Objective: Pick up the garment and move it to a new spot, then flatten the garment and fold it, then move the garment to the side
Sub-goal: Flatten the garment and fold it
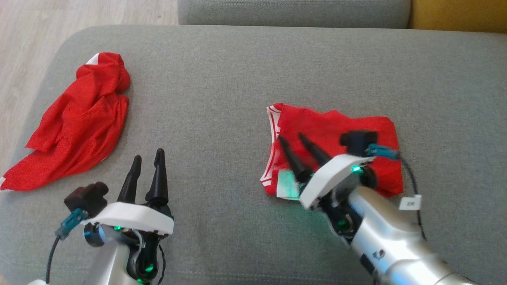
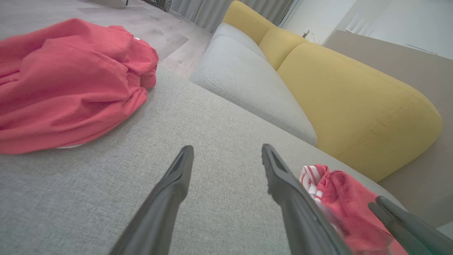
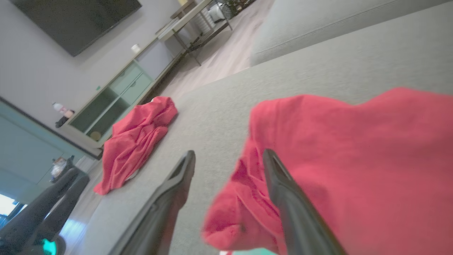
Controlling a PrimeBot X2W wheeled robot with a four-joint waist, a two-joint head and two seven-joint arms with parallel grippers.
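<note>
We see a garment (image 1: pixel 336 134) that is bright red, with thin white stripes along its left edge and a small white patch tinted green at the near corner. The other cloth (image 1: pixel 79 122) is plain red too, with a bit of white at its top. The seat (image 1: pixel 222 99) is grey with a fine speckled weave, and the back cushions (image 2: pixel 354 99) are grey and yellow. The floor (image 1: pixel 23 39) is a pale wood colour. Our left gripper (image 1: pixel 148 154) and right gripper (image 1: pixel 291 136) have black fingers, white shells, little green lights and blue-green plugs. The right forearm (image 1: pixel 388 237) is shiny silver with a white tag (image 1: pixel 410 203). The wall screen (image 3: pixel 74 21) is black and the cabinet (image 3: pixel 116 95) pale green.
</note>
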